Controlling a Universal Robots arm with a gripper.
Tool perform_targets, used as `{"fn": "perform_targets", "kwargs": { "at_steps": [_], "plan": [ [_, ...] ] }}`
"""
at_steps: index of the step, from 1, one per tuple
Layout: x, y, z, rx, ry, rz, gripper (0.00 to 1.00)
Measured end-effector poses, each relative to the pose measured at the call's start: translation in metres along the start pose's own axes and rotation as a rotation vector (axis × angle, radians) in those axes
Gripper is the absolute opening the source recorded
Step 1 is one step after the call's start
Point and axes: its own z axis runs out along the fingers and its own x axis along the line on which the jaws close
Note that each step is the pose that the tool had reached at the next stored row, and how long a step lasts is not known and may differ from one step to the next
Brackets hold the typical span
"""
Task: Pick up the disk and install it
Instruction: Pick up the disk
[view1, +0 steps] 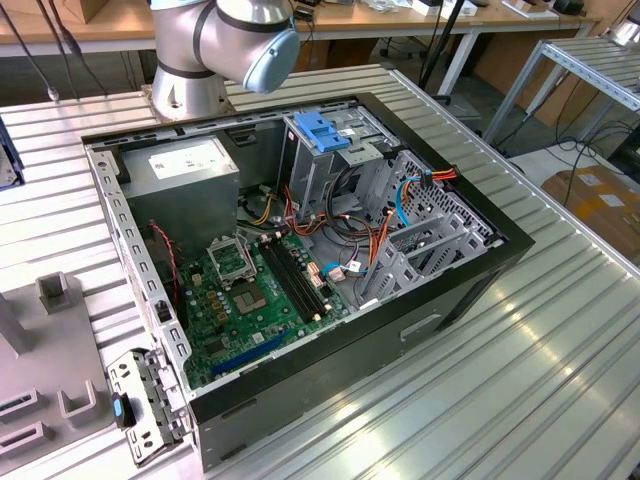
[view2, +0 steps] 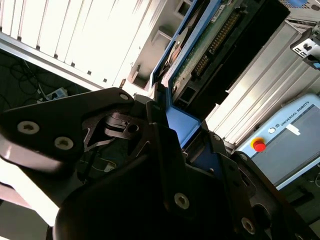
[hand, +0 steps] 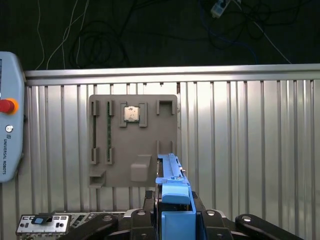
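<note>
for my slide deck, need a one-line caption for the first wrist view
Pincer shut on the disk, facing a grey fixture on the ribbed table.

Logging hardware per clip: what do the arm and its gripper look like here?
The arm has thick silver-grey cylindrical joints with a round light-blue end cap. The gripper is black, built of flat linkage plates and angular fingers, dotted with silver screw heads.

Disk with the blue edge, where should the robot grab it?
Probably from one end, pinching the two flat faces of the disk: it is thin and flat, so it fits a narrow pinch. The gripper holds it like that, edge-on.
</note>
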Motion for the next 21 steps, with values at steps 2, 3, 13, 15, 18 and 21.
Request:
{"fn": "perform_targets", "kwargs": {
  "at_steps": [2, 3, 13, 15, 18, 21],
  "plan": [
    [-0.0001, -0.0028, 0.0, 0.0001, 0.0, 0.0, 0.37],
    [-0.0001, -0.0048, 0.0, 0.0, 0.0, 0.0, 0.37],
    [-0.0004, -0.0161, 0.0, 0.0, 0.0, 0.0, 0.37],
    [-0.0005, -0.0182, 0.0, 0.0, 0.0, 0.0, 0.37],
    [-0.0005, -0.0209, 0.0, 0.0001, 0.0, 0.0, 0.37],
    [-0.0006, -0.0233, -0.0001, 0.0, 0.0, 0.0, 0.37]
  ]
}}
